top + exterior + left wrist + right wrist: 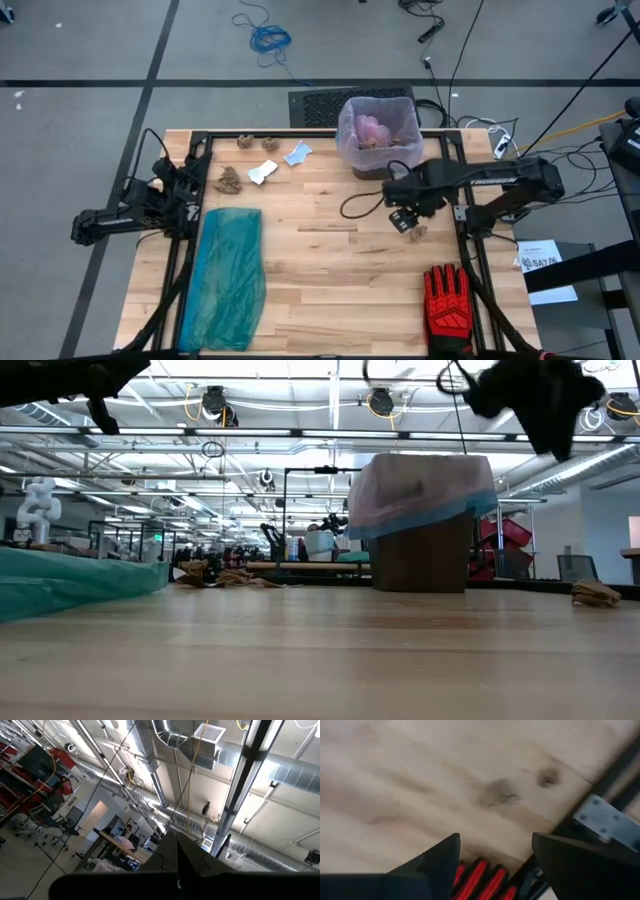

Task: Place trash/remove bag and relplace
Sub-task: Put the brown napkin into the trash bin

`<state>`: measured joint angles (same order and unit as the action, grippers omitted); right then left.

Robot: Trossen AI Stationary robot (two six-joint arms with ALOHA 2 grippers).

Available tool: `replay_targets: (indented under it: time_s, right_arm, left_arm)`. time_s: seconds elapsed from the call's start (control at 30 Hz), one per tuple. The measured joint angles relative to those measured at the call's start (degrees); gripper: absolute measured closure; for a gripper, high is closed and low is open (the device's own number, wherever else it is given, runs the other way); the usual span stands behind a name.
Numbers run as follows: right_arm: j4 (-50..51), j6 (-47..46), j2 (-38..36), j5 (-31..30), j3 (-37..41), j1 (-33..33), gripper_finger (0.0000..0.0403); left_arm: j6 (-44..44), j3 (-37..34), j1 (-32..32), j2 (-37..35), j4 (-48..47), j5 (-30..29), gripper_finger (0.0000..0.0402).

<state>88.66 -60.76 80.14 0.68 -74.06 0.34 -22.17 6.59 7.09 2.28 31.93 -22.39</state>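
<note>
Fingers of the right gripper (404, 220) stand apart with nothing between them; the right wrist view shows only bare wood and a strip of the red-and-black glove (485, 880) in the gap. Just beside those fingers, on the side away from the bin (378, 168), a brown paper wad (418, 231) lies on the table (330, 290). It is a squat crumpled lump with no clear long axis, so the approach angle looks unimportant; a short shift away from the bin and a descent should bring the fingers round it.

Lined with the pinkish bag (352, 130), the bin sits just beyond the right gripper and already holds some scraps. More trash lies well apart on the bin's other side: brown wads (229, 180) and white and pale-blue scraps (263, 172), near the teal-green bag (228, 275).

Beyond that teal-green bag, farthest from the bin, the left gripper (176, 870) waits pressed closed and tipped toward the ceiling, so the right arm is plainly the nearer one.
</note>
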Motion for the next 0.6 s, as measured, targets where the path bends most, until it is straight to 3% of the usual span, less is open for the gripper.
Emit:
replay_targets:
  time_s: [0.13,0.33,0.6]
  right_arm:
    - [-1.63,-7.37,-0.01,-3.11,8.56,-0.69,0.0163]
    - [-15.49,-9.08,0.00,-3.36,20.52,-2.25,0.0163]
    - [-23.89,-14.63,0.00,-5.90,31.79,-4.60,0.0163]
  left_arm:
    - [0.00,0.00,0.00,-0.01,-0.11,0.00,0.0402]
    - [-0.02,0.00,0.00,0.00,-0.09,0.00,0.0402]
    - [-0.07,0.00,0.00,-0.01,0.06,0.00,0.0402]
